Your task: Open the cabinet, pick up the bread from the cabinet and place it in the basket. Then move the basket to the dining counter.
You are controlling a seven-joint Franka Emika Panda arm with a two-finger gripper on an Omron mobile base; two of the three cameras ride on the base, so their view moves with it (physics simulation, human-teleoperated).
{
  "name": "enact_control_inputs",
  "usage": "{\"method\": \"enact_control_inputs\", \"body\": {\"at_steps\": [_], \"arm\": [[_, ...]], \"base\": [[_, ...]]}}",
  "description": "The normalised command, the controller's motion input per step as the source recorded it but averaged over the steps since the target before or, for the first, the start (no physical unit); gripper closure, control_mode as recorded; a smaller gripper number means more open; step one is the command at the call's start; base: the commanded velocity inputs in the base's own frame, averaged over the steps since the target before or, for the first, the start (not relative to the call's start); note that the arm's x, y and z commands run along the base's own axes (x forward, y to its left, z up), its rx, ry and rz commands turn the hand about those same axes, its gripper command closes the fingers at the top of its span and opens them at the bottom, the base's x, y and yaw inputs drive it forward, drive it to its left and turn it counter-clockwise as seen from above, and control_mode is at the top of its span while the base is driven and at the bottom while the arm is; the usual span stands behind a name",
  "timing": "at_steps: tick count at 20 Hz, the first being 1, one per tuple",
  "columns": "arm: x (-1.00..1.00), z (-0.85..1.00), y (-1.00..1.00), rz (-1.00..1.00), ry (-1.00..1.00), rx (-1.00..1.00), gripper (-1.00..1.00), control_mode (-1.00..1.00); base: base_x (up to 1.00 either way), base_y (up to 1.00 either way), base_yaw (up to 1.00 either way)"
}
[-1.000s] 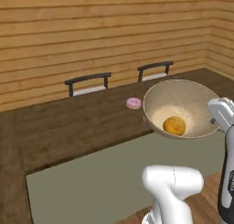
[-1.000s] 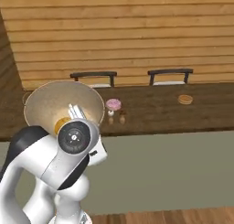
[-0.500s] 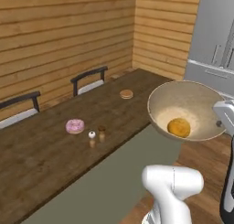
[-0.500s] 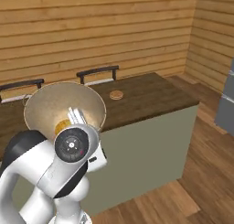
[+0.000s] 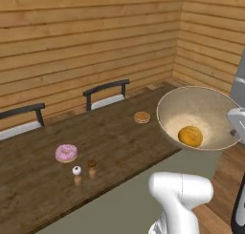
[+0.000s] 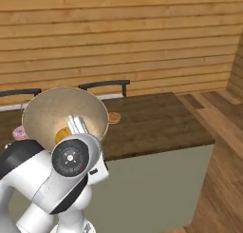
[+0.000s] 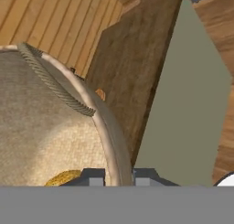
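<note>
While no writing is legible, jaws clamp the basket rim at bottom center; bread lies inside.

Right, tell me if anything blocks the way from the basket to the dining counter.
Nothing visible does. The basket, with the bread inside, is held by the gripper just off the dining counter's corner; the donut and shakers sit far along it.

Woven basket over a plank-topped dining counter

The basket shows a coarse matt weave inside, a smooth pale rim and a twisted rope trim. The dining counter has a dark, matt wood-plank top over a plain grey-green front. On it, the donut wears glossy pink frosting.
</note>
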Motion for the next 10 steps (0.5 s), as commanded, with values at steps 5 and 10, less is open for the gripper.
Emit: {"method": "enact_control_inputs", "body": {"at_steps": [5, 10], "arm": [[0.0, 0.0, 0.0, 0.0, 0.0, 0.0, 1.0, 1.0], [0.0, 0.0, 0.0, 0.0, 0.0, 0.0, 1.0, 1.0]], "base": [[0.94, -0.08, 0.35], [0.18, -0.08, 0.14]]}}
